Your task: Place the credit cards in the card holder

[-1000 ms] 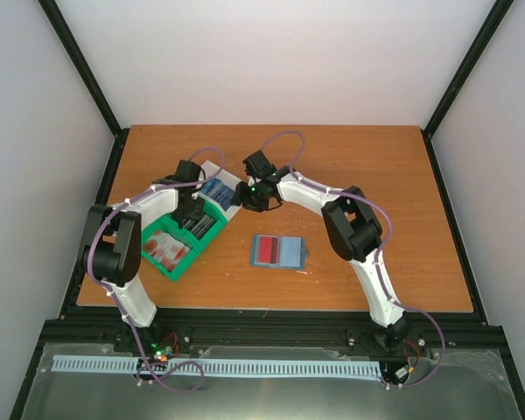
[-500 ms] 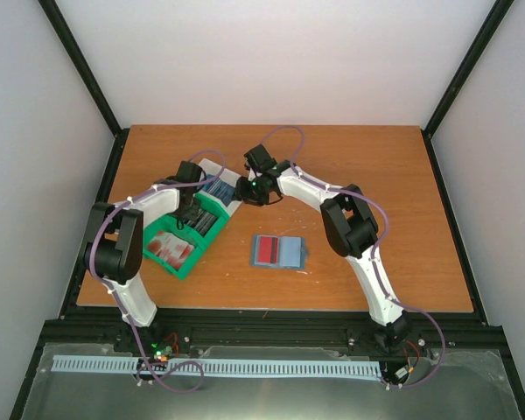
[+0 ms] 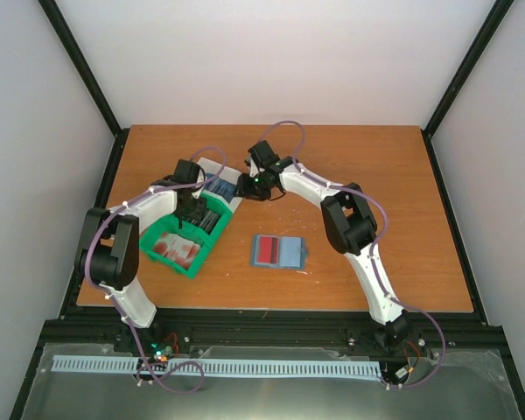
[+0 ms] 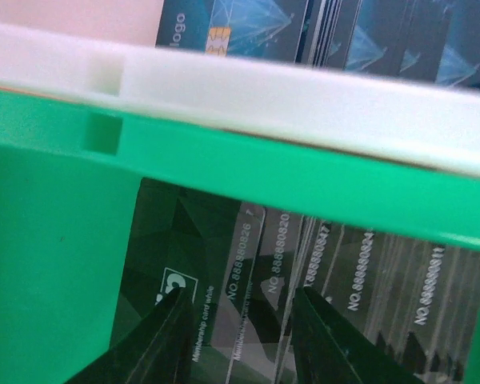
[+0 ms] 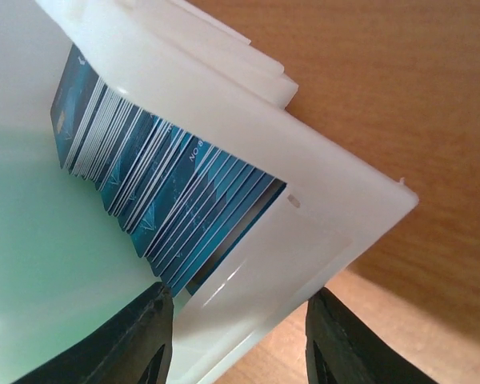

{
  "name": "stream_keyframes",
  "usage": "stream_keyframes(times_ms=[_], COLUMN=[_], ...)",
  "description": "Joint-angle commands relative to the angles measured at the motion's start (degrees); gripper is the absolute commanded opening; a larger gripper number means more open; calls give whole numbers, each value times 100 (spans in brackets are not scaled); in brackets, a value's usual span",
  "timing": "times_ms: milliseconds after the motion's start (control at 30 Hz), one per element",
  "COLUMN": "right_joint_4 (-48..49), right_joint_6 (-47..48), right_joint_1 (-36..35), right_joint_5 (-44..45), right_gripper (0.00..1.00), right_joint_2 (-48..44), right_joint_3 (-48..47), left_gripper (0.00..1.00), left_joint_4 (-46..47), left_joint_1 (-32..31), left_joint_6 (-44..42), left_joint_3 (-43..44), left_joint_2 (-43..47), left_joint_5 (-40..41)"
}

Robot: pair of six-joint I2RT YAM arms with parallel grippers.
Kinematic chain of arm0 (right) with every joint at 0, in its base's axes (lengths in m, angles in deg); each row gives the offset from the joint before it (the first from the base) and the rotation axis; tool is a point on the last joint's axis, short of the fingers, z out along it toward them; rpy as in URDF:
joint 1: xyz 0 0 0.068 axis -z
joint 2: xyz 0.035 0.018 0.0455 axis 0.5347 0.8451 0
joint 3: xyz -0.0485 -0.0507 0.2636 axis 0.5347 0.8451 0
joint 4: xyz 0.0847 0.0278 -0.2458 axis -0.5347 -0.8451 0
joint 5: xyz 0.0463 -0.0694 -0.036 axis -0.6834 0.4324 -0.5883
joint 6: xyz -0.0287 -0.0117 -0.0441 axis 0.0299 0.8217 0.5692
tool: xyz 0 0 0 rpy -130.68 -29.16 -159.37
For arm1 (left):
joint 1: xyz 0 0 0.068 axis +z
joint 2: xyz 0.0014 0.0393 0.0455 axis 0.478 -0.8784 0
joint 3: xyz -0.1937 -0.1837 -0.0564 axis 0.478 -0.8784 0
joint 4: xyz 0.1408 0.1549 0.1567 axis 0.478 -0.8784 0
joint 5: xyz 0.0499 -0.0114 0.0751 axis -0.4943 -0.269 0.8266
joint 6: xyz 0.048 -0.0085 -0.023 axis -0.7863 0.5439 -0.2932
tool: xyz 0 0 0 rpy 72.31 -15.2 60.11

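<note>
While the card holder lies spread open and flat on the near part of the counter, a red card showing on its left half, both arms are well apart from it. Beyond it, your left arm bends at the elbow and points the left end effector down into the green bin, fingers parted above the row of dark cards and gripping nothing. Farthest out, your right arm stretches forward and leftward, the right end effector gripping the corner of the white bin holding the blue cards.
</note>
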Motion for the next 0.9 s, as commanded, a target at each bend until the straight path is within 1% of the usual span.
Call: stream_keyframes(times_ms=[0,133,200,333,500,567,667,767,867], right_joint_4=[-821,-1100,-1138,-1146,-1202,-1230,-1244,-1265,-1305], right_joint_6=[820,1118,1186,1260,1262,1254,1257,1244,1231], right_joint_1=[255,265,272,266,269,266,270,266,268], right_joint_5=[489,579,626,702,737,736,762,771,788], right_gripper=[45,44,44,45,45,45,45,45,45], right_joint_2=[650,917,959,961,996,988,955,944,960], right_joint_3=[-192,-685,-794,-814,-797,-796,-796,-790,-785], left_gripper=[36,34,34,29,22,22,21,21,21], left_joint_4=[-14,-45,-44,-77,-29,-82,-307,-512,-664], left_joint_1=[15,11,18,14,16,18,37,123,195], left_joint_6=[-19,-16,-15,-15,-26,-59,-128,-32,63], left_joint_3=[135,181,204,287,337,445,603,702,738], left_joint_2=[-166,-258,-340,-547,-538,-503,-488,-464,-431], left_joint_5=[85,382,371,493,854,820,564,293,265])
